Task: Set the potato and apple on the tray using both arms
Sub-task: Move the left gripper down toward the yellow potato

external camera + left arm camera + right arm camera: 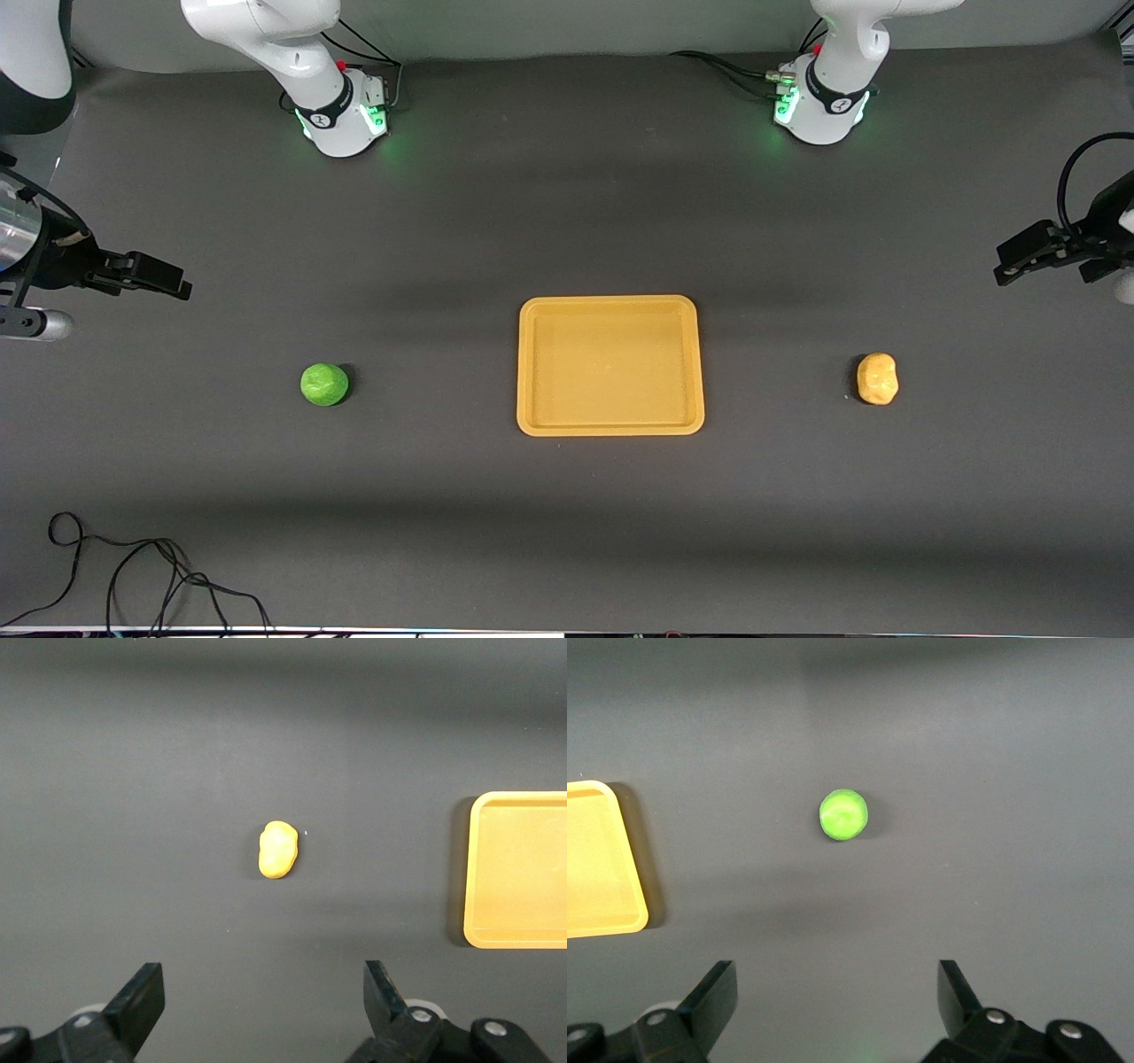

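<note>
The orange-yellow tray (610, 365) lies empty at the table's middle. The green apple (324, 384) sits on the table toward the right arm's end, apart from the tray. The yellow-tan potato (877, 378) sits toward the left arm's end, also apart from it. My right gripper (177, 285) hangs open and empty over the table's right arm end. Its wrist view shows the apple (843, 815) ahead of the open gripper (837, 992) and a tray corner (598, 859). My left gripper (1005, 264) hangs open and empty over the left arm's end. Its wrist view shows the potato (279, 850), tray (518, 870) and gripper (263, 992).
A loose black cable (133, 576) lies by the table's edge nearest the front camera, toward the right arm's end. The two arm bases (345, 115) (819, 106) glow green along the table's top edge. The table is dark grey.
</note>
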Tool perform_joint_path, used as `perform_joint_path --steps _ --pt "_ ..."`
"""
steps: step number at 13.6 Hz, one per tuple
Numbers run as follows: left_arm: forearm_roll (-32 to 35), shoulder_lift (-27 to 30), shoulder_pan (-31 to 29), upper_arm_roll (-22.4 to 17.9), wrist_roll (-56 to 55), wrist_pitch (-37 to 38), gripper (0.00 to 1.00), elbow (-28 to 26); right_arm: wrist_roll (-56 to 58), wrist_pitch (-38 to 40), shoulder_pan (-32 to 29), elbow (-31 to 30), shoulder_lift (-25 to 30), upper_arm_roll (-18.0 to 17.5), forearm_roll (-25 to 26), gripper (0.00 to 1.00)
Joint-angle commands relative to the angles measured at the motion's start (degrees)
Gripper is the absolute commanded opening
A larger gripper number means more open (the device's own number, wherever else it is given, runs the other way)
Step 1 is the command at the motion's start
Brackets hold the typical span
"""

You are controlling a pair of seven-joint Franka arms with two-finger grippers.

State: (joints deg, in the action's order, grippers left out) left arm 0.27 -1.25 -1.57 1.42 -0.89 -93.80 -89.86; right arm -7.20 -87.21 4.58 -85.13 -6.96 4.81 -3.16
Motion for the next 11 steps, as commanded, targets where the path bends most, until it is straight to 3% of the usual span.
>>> perform_joint_path --steps 1,4,8,11 --pt "0.6 3.3 0.3 0.0 0.8 1.9 1.0 -1.9 -1.1 0.7 -0.2 0.9 -0.2 0.2 -1.2 1.0" --pt "0.6 3.4 0.3 0.0 0.8 2.0 1.0 -2.1 -1.1 0.7 -0.2 1.2 -0.3 0.1 0.7 1.0" --pt "0.9 2.6 0.6 0.1 0.8 -3.7 1.0 -6.5 0.5 0.8 -0.3 2.2 -0.6 -0.3 1.5 1.0" --pt "1.0 -3.0 1.9 0.1 0.7 -10.2 1.0 -7.0 7.6 0.8 -0.3 1.8 -1.1 -0.1 1.6 1.0"
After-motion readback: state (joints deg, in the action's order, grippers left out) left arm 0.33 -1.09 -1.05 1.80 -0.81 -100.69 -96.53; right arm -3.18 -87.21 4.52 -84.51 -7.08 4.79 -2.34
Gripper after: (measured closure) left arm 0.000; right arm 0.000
